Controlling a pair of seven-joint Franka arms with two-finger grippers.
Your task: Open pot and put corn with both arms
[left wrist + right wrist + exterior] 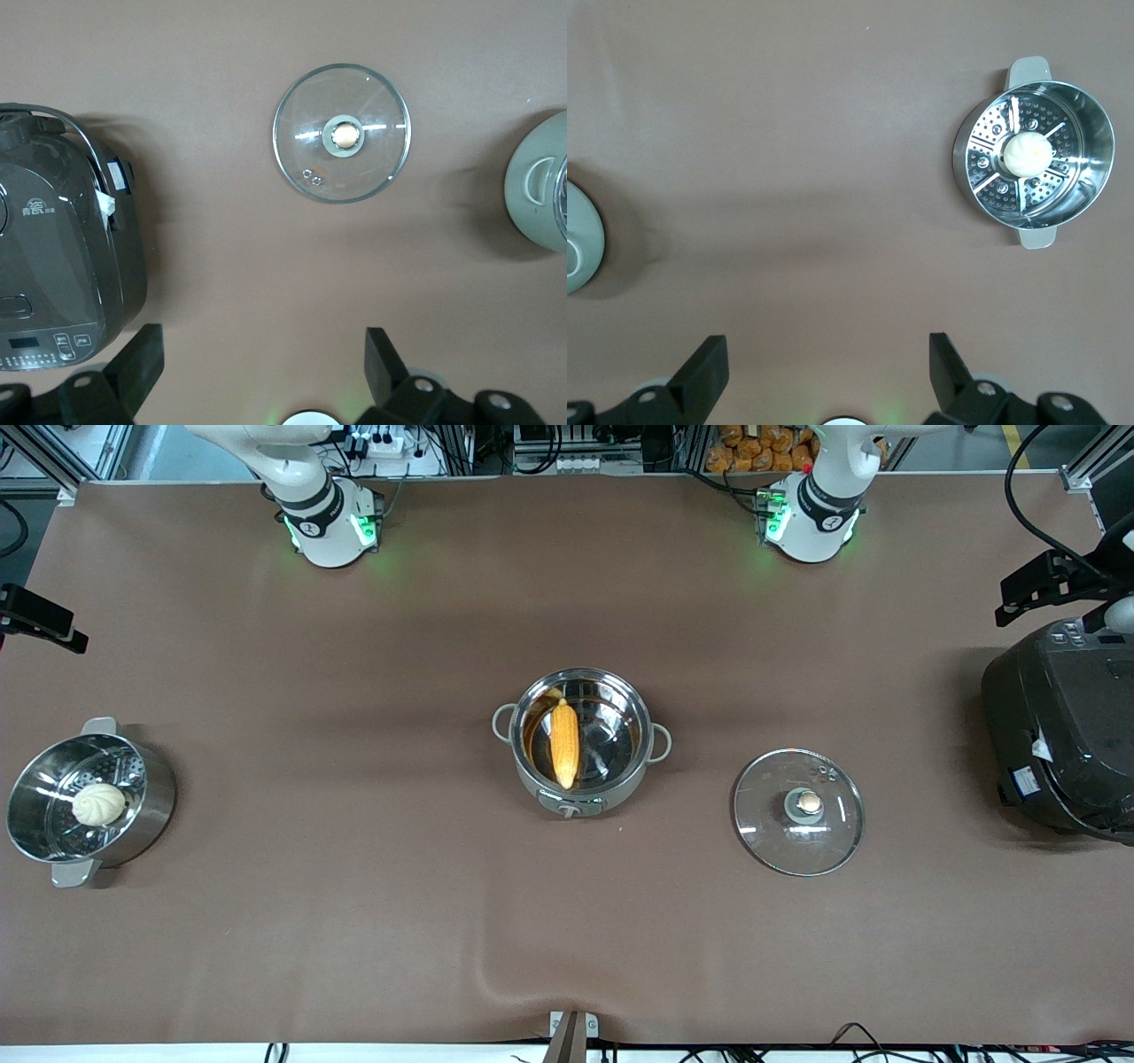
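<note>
The steel pot (640,717) stands open in the middle of the table, and the yellow corn (564,742) lies inside it. Its glass lid (798,811) rests flat on the table beside the pot, toward the left arm's end. Both arms are raised high over the table, and their hands show at the side edges of the front view. High over the table near the lid (341,133), my left gripper (263,341) is open and empty, with the pot's edge (536,190) at the border of that view. My right gripper (827,347) is open and empty too, high over bare table between the pot (580,239) and the steamer.
A steel steamer pot (151,815) holding a white bun (98,803) stands at the right arm's end of the table. A large black cooker (1063,735) sits at the left arm's end. The brown cover wrinkles near the table's front edge (496,965).
</note>
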